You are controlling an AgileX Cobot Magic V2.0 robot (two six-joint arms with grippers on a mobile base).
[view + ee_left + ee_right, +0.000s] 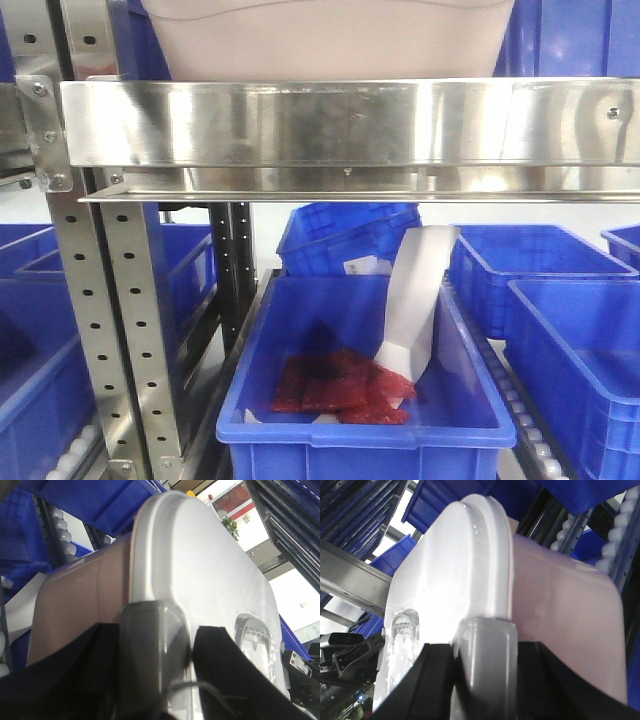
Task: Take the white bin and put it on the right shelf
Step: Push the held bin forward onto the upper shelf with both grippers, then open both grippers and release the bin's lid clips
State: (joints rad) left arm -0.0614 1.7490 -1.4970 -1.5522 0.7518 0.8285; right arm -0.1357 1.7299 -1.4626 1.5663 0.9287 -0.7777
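Observation:
The white bin (330,40) shows in the front view as a pinkish translucent body just above and behind the steel front rail of the right shelf (350,125). Whether it touches the shelf I cannot tell. In the left wrist view the white bin (200,570) fills the frame, glossy lid to the right, and my left gripper (156,652) is shut on the grey latch at its end. The right wrist view shows the white bin (470,565) from the other end, where my right gripper (485,665) is shut on that end's grey latch.
Below the shelf rail sits a blue crate (365,400) holding red packets and a white paper strip. More blue crates (575,330) stand right, behind and left. A perforated steel upright (125,330) rises at left. Roller tracks run beside the crates.

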